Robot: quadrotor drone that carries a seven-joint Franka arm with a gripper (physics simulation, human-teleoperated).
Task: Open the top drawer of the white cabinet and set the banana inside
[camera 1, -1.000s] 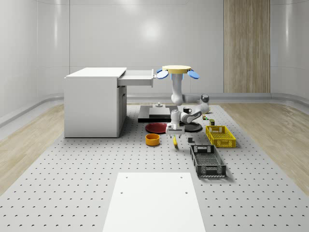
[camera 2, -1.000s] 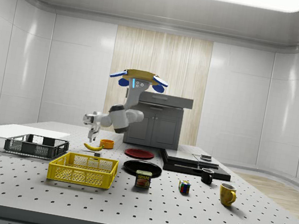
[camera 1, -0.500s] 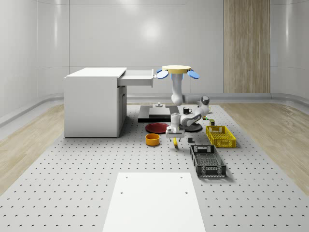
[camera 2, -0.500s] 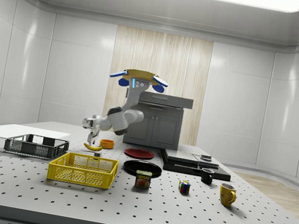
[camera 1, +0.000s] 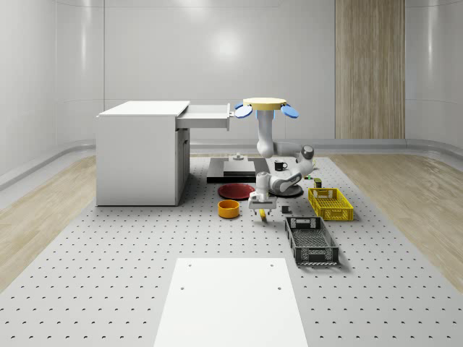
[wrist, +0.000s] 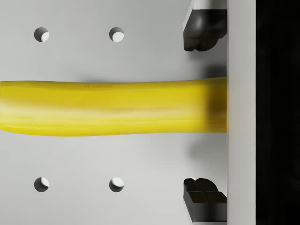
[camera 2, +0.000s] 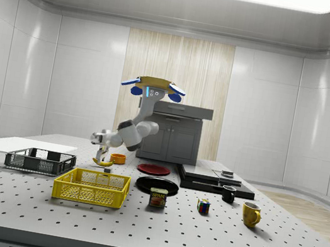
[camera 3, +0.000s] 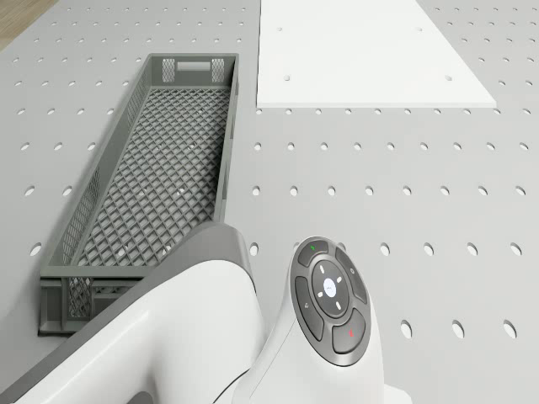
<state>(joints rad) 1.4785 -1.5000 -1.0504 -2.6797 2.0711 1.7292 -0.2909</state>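
Note:
The yellow banana (camera 1: 262, 213) (camera 2: 104, 162) lies on the perforated table, between the orange bowl and the dark grey crate. My gripper (camera 1: 262, 207) (camera 2: 102, 156) hangs just over it, pointing down. In the wrist view the banana (wrist: 112, 108) runs between the two black fingertips (wrist: 204, 28), with a gap on either side; the gripper (wrist: 202, 112) is open and not touching it. The white cabinet (camera 1: 137, 152) stands at the whole-scene view's left, its top drawer (camera 1: 206, 117) pulled out. The drone (camera 1: 265, 106) (camera 2: 153, 86) hovers beside the drawer's front.
An orange bowl (camera 1: 228, 209), a red plate (camera 1: 234, 191) and a black plate (camera 1: 288, 190) lie near the banana. A yellow basket (camera 1: 330, 203) and a dark grey crate (camera 1: 311, 241) (camera 3: 152, 185) stand to the whole-scene view's right. A white slab (camera 1: 231, 300) lies in front.
The arm has lowered and the gripper has come down closer to the banana. The drone, the banana and the drawer have stayed where they were.

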